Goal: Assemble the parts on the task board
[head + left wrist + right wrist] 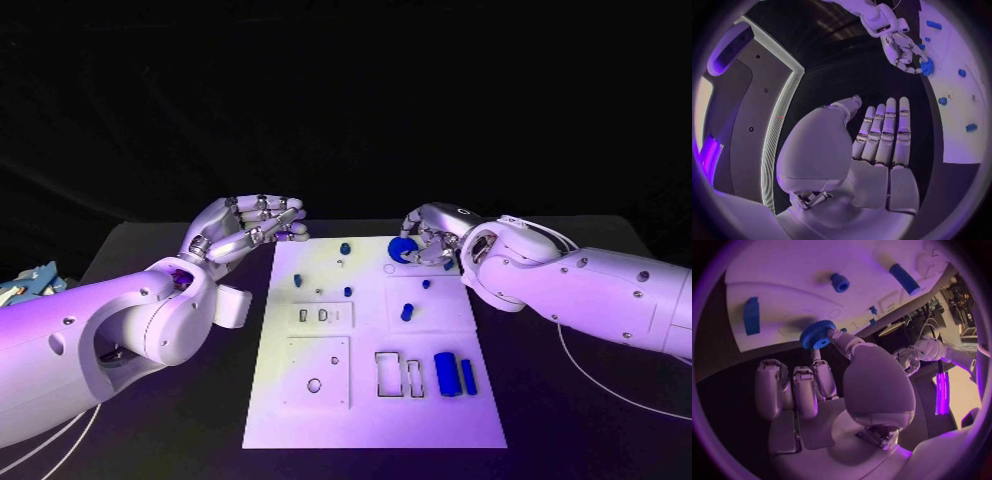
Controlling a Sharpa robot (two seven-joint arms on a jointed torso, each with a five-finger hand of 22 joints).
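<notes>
while the right hand (826, 390) pinches the small blue toothed plastic gear (817, 334) at the far edge of the white flat task board (368, 420), the left hand (873, 135) hovers empty beside it, fingers straight, together. probably light, rigid; grip the rim.

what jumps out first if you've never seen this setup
The right hand pinches a blue gear over the far right corner of the white task board. The left hand hangs empty, fingers together, at the board's far left edge. Two blue cylinders lie near its front right.
</notes>
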